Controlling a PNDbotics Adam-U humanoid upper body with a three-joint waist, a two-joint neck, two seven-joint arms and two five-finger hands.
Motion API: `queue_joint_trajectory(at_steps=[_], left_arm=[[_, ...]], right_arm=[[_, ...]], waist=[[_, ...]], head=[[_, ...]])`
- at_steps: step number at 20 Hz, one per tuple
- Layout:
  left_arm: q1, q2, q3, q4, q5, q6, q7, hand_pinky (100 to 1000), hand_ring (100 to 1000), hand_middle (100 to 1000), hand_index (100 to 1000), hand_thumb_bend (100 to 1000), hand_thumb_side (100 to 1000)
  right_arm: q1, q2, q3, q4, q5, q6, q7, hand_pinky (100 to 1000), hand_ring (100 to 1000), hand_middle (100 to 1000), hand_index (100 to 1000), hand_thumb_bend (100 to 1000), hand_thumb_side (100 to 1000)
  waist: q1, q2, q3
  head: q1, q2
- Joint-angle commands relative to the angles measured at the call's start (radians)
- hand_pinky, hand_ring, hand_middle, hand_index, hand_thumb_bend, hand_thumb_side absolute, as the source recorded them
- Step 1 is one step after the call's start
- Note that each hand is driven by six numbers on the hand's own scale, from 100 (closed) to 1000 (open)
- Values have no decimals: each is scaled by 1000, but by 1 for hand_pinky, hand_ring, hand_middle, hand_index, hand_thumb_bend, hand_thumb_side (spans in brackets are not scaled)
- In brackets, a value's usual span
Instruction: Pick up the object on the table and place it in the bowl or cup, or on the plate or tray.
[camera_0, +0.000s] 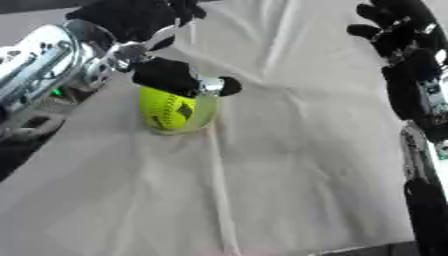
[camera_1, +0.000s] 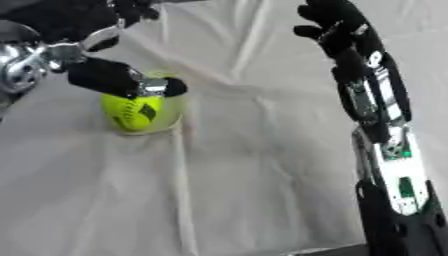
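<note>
Neon-yellow stitched ball (camera_0: 166, 109), clear cup (camera_0: 203, 107)

You're working in bright, even light that leaves the pale cloth (camera_0: 289, 165) a dull grey, its creases showing plainly as raised folds. Both views are soft and slightly smeared. The ball (camera_0: 168, 111) throws a thin shadow, and the metal arm (camera_0: 39, 60) glares.

Table covered by a creased pale cloth (camera_0: 289, 150); resting on the cloth left of its long centre fold, a yellow-green ball (camera_0: 168, 110).
</note>
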Motion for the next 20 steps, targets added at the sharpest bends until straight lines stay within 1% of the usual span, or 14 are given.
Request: queue_joint_trajectory(at_steps=[1,3,5,7,8,9,10,11,12,14,15,16,18,20], left_arm=[[24,16,28,-16,40,25,91,1000,1000,1000,1000,664,1000],[66,2,22,-16,78,7,240,1000,1000,1000,1000,620,1000],[111,-28,8,-16,146,-5,404,980,961,1000,1000,597,1000],[159,-73,-21,-16,297,-34,606,911,889,1000,1000,576,1000],[184,-99,-45,-16,413,-70,728,857,841,1000,1000,555,1000],[205,-108,-71,-16,531,-111,848,857,841,1000,1000,555,1000],[221,-126,-96,-16,638,-162,963,785,782,1000,943,533,1000],[233,-142,-118,-16,726,-221,1074,750,754,1000,906,515,1000],[245,-157,-139,-16,788,-284,1171,736,745,1000,900,499,1000],[264,-182,-170,-16,849,-385,1304,706,726,1000,884,470,1000],[273,-193,-182,-16,859,-424,1350,696,721,1000,879,464,1000],[280,-209,-189,-16,859,-456,1386,678,710,1000,870,425,1000],[294,-245,-196,-16,841,-506,1451,675,701,1000,856,376,1000],[310,-277,-205,-16,809,-533,1507,688,705,1000,852,357,1000]], right_arm=[[-7,4,-7,-17,-5,2,1,856,922,922,985,100,792],[-7,5,-8,-17,-5,3,1,856,922,922,985,100,792],[-6,7,-9,-18,-5,4,2,856,923,922,985,100,792],[-6,9,-9,-18,-5,5,2,856,923,922,985,100,791],[-7,10,-9,-18,-6,6,3,857,923,922,986,100,791],[-7,11,-9,-18,-6,6,3,857,923,922,986,100,791],[-8,12,-9,-18,-6,6,4,857,923,922,986,100,791],[-8,13,-9,-18,-6,6,5,857,923,922,986,100,790],[-9,13,-9,-18,-6,6,6,857,923,922,986,100,790],[-8,13,-10,-17,-6,6,7,857,924,922,986,100,790],[-8,13,-10,-17,-5,6,7,858,924,922,986,100,791],[-7,13,-11,-17,-5,6,7,858,925,922,987,100,793],[-3,14,-13,-16,-4,7,7,859,926,922,988,100,795],[1,14,-15,-16,-3,8,6,859,926,922,988,100,797]], waist=[[-5,-24,6],[-6,-25,12],[-7,-25,19],[-9,-25,26],[-11,-25,30],[-11,-24,32],[-12,-23,35],[-14,-22,38],[-16,-21,40],[-18,-20,43],[-19,-19,44],[-19,-19,45],[-20,-18,51],[-21,-19,57]], head=[[-9,-18],[-10,-20],[-13,-23],[-16,-27],[-16,-29],[-16,-30],[-15,-32],[-14,-33],[-14,-34],[-12,-34],[-11,-35],[-10,-35],[-12,-38],[-16,-41]])
